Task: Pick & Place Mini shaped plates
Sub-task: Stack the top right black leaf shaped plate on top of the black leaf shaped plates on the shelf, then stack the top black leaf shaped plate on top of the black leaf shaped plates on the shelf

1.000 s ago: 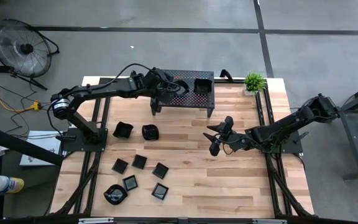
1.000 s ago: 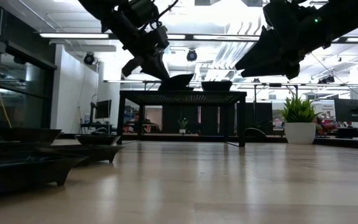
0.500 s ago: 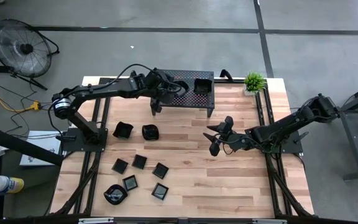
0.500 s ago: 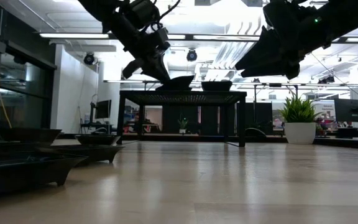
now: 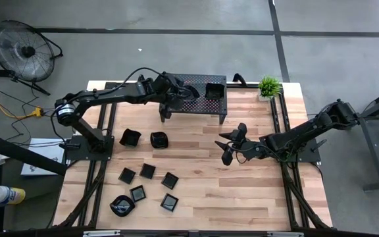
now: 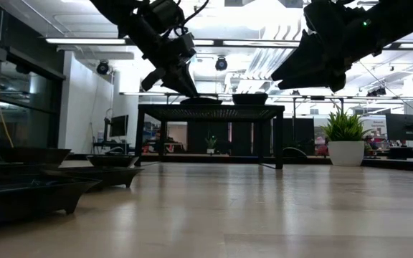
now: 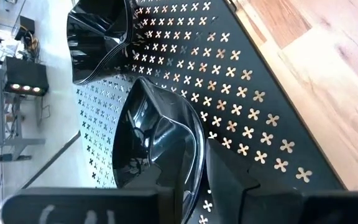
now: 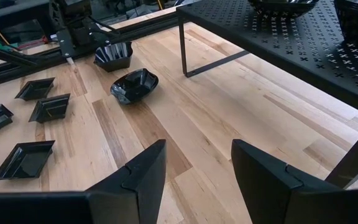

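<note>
pale wooden planks form the table (image 5: 242, 191), the largest surface, its grain running lengthwise under a dull sheen. at the far edge stands the black perforated metal rack (image 5: 202, 102) on thin legs, its top punched with small cross-shaped holes. two dark jointed arms reach in from either side. the left gripper (image 5: 179, 92) hangs over the rack's left part; its fingers (image 7: 225, 180) stand slightly apart at the rim of a glossy black rounded plate (image 7: 157, 146) that sits on the rack top, and whether they touch it cannot be told. a second wavy-edged plate (image 5: 214, 90) rests near the rack's right end. half a second earlier the rounded plate was tilted above the rack in closed fingers; now it lies level and the fingers have parted. the right gripper (image 5: 232, 143) hovers above bare wood mid-table, fingers wide apart and holding nothing, unchanged. the remaining mini shaped plates (image 5: 149, 171), flat squares and wavy forms, lie scattered on the table's left side. a small green potted plant (image 5: 269, 86) sits beside the rack.
</note>
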`<state>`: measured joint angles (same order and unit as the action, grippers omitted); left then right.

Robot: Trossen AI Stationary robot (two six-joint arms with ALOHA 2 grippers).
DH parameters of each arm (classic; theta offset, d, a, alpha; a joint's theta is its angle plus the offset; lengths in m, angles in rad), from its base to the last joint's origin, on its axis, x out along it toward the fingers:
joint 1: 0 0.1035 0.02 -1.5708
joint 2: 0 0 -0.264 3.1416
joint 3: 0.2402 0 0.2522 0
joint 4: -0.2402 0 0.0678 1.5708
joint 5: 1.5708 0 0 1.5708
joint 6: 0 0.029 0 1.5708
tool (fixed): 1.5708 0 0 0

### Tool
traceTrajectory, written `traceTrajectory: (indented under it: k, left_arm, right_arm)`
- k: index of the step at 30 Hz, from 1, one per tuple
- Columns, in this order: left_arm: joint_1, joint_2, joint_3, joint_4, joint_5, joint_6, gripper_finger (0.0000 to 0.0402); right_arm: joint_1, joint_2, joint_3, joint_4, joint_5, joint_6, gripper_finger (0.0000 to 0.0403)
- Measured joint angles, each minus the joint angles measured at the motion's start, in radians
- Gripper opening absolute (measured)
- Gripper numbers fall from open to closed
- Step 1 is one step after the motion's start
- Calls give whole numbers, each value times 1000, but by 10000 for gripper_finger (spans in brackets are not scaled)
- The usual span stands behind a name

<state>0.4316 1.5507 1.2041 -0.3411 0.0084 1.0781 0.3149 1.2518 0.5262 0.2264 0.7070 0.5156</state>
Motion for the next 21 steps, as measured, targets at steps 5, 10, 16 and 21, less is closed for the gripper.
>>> traceTrajectory:
  k: [5,10,16,21]
  left_arm:
    - [0,-30,0,-19,-27,43,60]
    - [0,-75,0,-67,-37,43,60]
    - [0,-135,0,-246,-39,13,60]
    - [0,-162,0,-434,16,-47,60]
  right_arm:
    - [0,0,0,0,-1,0,177]
    - [0,0,0,-2,-4,0,177]
    - [0,0,0,-4,-8,0,177]
    - [0,0,0,-4,-8,-1,177]
